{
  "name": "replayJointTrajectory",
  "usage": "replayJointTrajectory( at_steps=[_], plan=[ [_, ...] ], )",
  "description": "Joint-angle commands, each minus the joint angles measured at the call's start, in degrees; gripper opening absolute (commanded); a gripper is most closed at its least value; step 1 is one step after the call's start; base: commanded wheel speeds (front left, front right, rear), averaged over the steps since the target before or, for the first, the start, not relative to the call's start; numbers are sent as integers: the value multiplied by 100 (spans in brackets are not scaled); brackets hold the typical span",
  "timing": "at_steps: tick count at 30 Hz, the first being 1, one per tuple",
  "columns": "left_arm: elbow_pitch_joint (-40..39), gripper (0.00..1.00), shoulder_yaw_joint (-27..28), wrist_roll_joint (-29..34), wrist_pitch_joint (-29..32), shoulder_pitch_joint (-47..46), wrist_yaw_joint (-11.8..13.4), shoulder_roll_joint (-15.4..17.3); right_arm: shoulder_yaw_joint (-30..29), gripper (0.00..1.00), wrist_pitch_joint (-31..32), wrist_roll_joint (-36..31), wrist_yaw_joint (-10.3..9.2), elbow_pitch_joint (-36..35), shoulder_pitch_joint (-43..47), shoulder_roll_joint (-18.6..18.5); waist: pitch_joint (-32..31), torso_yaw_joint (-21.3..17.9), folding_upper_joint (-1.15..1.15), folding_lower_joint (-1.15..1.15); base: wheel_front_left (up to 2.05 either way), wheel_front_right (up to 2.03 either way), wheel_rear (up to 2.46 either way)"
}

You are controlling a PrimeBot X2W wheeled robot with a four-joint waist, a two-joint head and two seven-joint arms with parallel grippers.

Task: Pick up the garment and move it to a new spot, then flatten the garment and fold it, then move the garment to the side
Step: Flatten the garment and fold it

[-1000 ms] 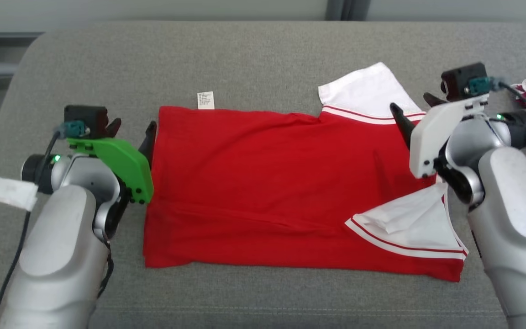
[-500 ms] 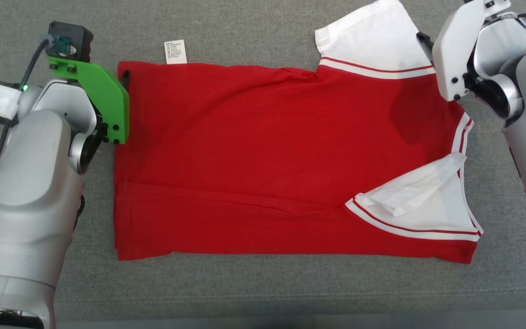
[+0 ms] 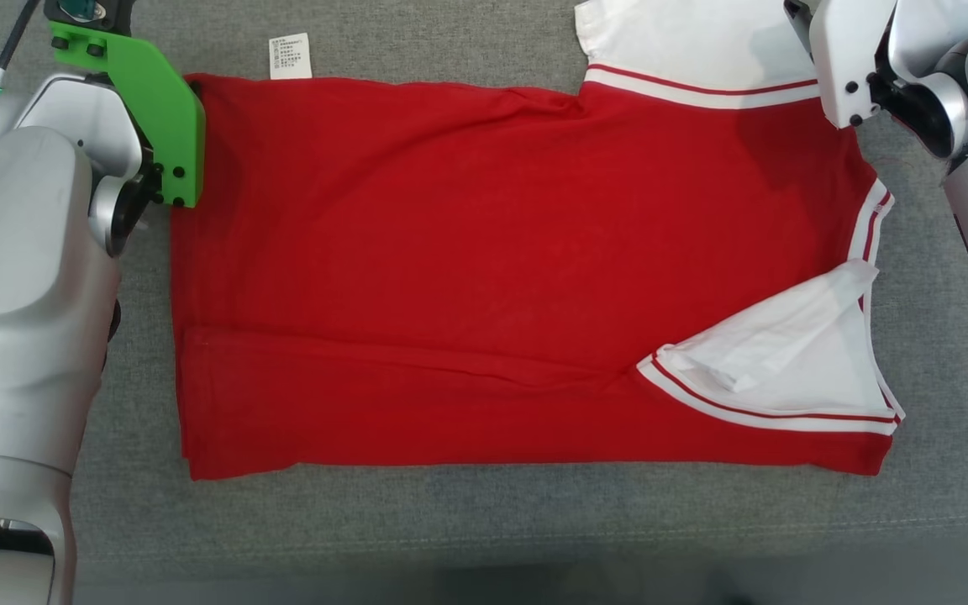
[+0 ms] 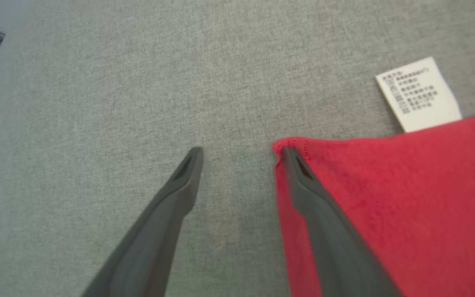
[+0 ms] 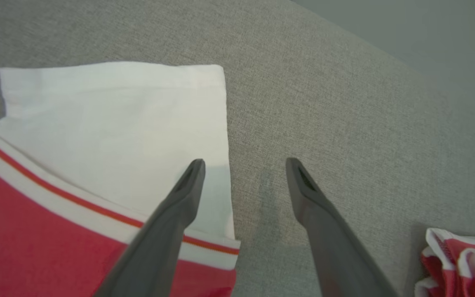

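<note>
Left fingers (image 4: 307, 198) and right fingers (image 5: 177, 202) wide apart, empty, at 2 far corners of the red garment (image 3: 492, 252).

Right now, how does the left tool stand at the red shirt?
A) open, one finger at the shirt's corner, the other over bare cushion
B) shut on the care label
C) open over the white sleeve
A: the left wrist view shows the left tool open, one finger at the corner of the red shirt, the other over grey cushion.

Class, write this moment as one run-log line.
left hand: open, straddling garment corner | right hand: open, straddling white sleeve edge | nothing held
</note>
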Motion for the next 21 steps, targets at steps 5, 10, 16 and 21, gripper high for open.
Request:
replayJointTrajectory(
  at_steps=[5, 10, 16, 21],
  plan=[
    [16, 100, -100, -206, 146, -42, -147, -182, -3, 100, -101, 58, -3, 251, -165, -88, 78, 82, 0, -1, 0, 0, 0],
    [-55, 100, -151, -269, 139, -55, -174, -196, 27, 100, -163, 42, -3, 370, -233, -139, 81, 120, 0, -1, 0, 0, 0],
    [-139, 100, -296, -339, 163, -11, -234, -153, 114, 100, -273, 48, -3, 538, -283, -131, 6, 118, 0, -1, 0, 0, 0],
    [-79, 50, -404, -362, 190, -71, -248, -132, 265, 100, -466, 11, -3, 668, -379, -121, 50, 101, 0, -1, 0, 0, 0]
  ],
)
